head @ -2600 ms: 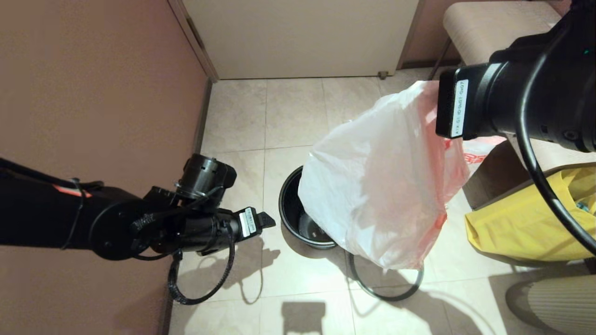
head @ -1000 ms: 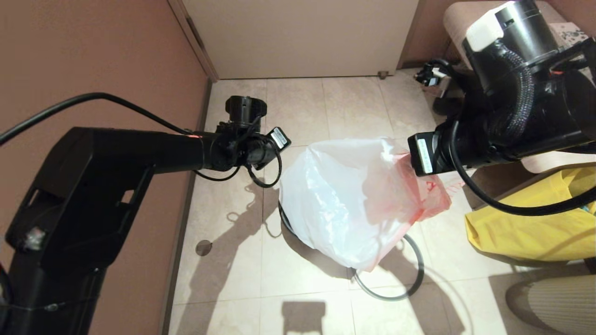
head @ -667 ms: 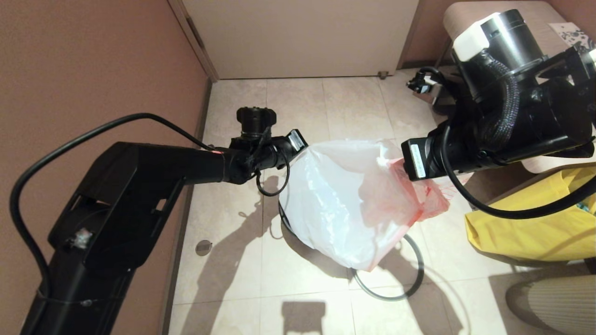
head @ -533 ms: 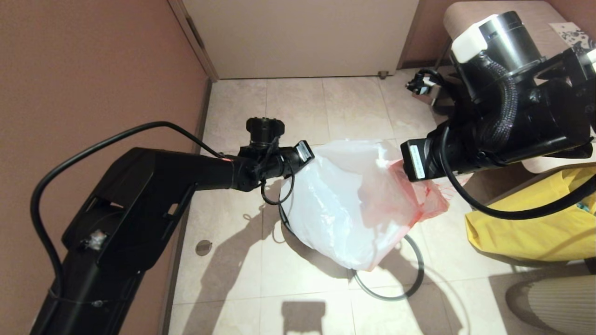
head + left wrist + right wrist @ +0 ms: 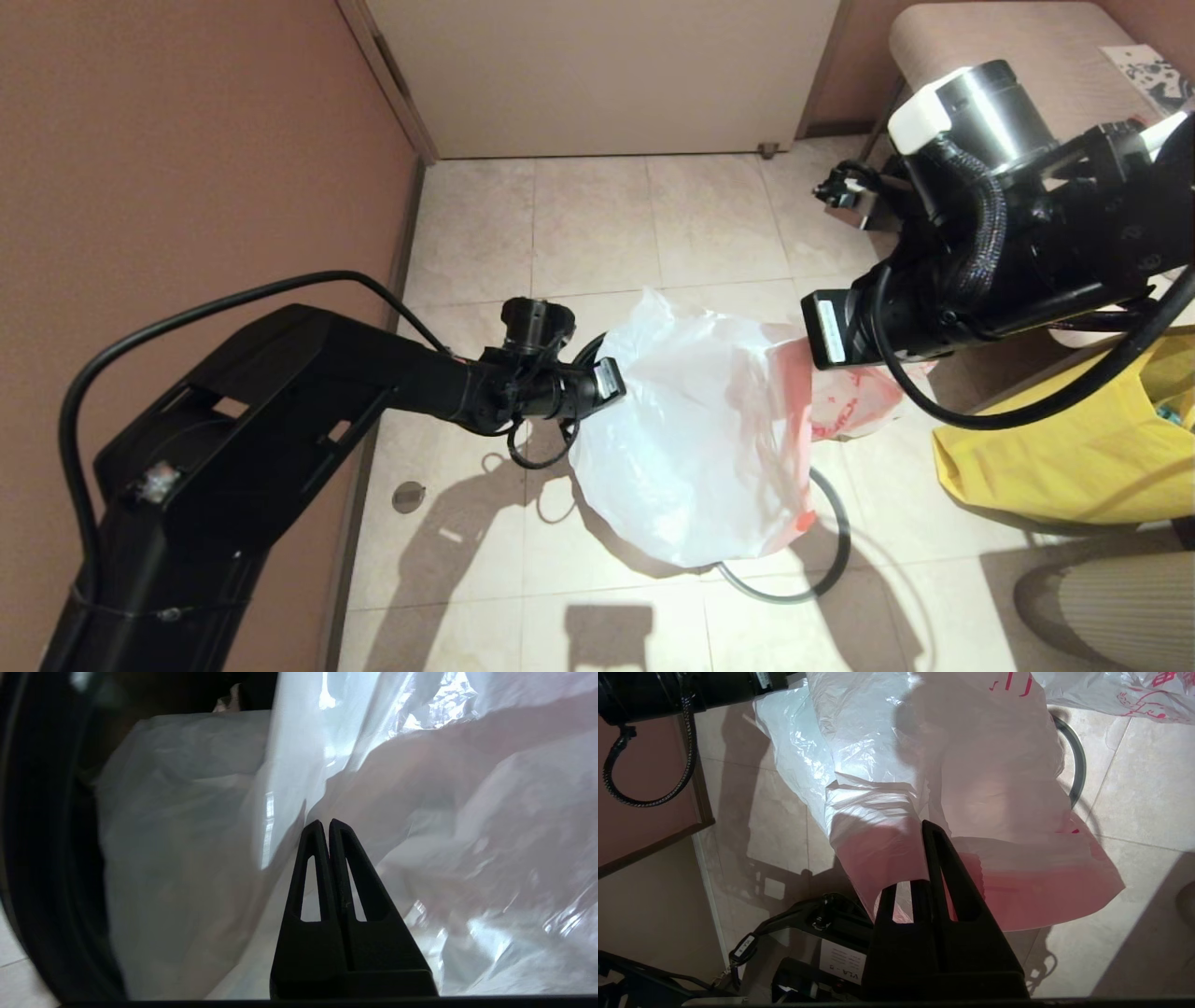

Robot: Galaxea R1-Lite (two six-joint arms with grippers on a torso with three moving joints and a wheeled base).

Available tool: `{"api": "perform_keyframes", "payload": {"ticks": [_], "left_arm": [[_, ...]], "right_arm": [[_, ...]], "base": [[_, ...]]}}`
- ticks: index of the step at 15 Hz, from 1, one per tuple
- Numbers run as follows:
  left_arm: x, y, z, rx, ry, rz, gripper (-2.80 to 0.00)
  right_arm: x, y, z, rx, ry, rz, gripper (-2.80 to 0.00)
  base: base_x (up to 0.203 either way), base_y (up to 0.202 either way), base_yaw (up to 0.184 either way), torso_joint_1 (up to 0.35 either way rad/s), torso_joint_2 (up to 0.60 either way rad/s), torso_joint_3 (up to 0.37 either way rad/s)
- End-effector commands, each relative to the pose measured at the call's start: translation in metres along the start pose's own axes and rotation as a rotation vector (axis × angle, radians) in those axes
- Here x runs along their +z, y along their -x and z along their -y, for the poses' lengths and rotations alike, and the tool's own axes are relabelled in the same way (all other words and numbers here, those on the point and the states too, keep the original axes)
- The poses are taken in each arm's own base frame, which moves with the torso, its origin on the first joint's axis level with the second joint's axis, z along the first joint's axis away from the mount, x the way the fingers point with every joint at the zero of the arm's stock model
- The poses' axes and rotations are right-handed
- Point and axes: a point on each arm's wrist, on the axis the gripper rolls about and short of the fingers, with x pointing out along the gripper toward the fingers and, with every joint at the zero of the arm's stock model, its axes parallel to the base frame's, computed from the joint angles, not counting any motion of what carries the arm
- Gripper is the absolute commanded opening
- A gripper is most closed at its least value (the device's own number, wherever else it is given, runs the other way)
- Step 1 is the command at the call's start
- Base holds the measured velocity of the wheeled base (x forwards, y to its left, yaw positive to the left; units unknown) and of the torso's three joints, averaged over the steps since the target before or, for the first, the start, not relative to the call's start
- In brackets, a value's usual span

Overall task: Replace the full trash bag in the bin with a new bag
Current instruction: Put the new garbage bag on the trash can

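New bag (image 5: 691, 439) over the bin (image 5: 586, 353), between both pincers; hoop (image 5: 826, 560) on floor front-right

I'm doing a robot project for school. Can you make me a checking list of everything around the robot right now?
Surface: tiled floor, sunlit with shadows.
Job's things: new bag stretched between both grippers over the bin, which is mostly hidden; grey hoop lies on the floor.
Clutter: yellow fabric bag at the right.
Grippers: left gripper fingers shut on the new bag's side; right gripper fingers shut on its pink edge.
Cables: black cable loops over the left arm.
Surroundings: brown wall, pale door, padded seat.
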Motion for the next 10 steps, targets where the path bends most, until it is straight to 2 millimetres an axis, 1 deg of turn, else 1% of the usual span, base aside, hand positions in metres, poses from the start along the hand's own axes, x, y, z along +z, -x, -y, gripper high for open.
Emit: {"api": "perform_keyframes", "payload": {"ticks": [1, 4, 6, 7, 8, 10], "left_arm": [[-0.005, -0.01, -0.009, 0.031, -0.005, -0.004, -2.8], [0.002, -0.036, -0.018, 0.133, -0.023, 0.113, -2.8], [0.009, -0.046, -0.02, 0.183, -0.027, 0.193, -2.8], [0.013, -0.048, -0.018, 0.191, -0.026, 0.222, -2.8], [0.018, -0.043, -0.013, 0.184, -0.019, 0.241, -2.8], [0.032, -0.025, 0.005, 0.152, 0.001, 0.284, -2.8]], "right_arm": [[-0.001, -0.012, 0.003, -0.016, -0.006, -0.028, -2.8], [-0.001, -0.037, 0.011, 0.001, -0.025, -0.072, -2.8], [0.004, -0.046, 0.017, 0.043, -0.045, -0.051, -2.8], [0.005, -0.045, 0.018, 0.065, -0.049, -0.05, -2.8], [0.005, -0.042, 0.018, 0.082, -0.049, -0.054, -2.8], [0.002, -0.044, 0.02, 0.073, -0.053, -0.073, -2.8]], "base": [[0.0, 0.0, 0.0, 0.0, 0.0, 0.0], [0.0, 0.0, 0.0, 0.0, 0.0, 0.0], [0.0, 0.0, 0.0, 0.0, 0.0, 0.0], [0.0, 0.0, 0.0, 0.0, 0.0, 0.0], [0.0, 0.0, 0.0, 0.0, 0.0, 0.0], [0.0, 0.0, 0.0, 0.0, 0.0, 0.0]]}}
